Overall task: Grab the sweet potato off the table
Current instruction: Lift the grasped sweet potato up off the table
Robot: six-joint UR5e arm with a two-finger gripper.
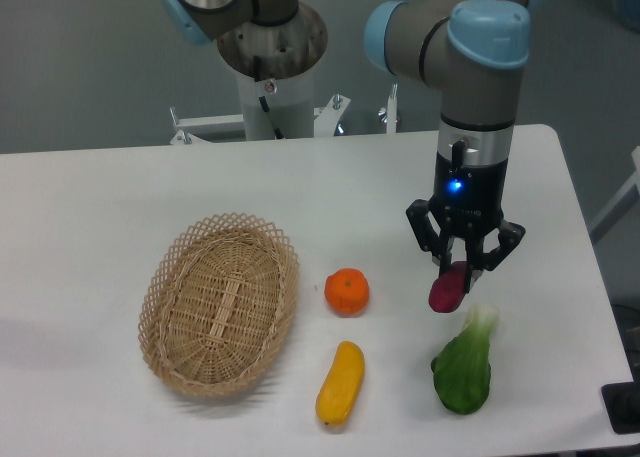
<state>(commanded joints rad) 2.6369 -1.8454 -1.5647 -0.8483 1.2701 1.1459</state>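
The sweet potato (446, 291), a small magenta oblong, hangs tilted from my gripper (461, 273), which points down at a slant and is shut on its upper end. Its lower end is well above the white table (330, 197), right of centre; it does not touch the surface. The part of the sweet potato between the fingers is hidden.
A green leafy vegetable (465, 367) lies below the sweet potato. A round orange fruit (346, 291) and a yellow squash (340, 382) lie to the left. A woven basket (218, 303) stands further left. The table's right edge is near.
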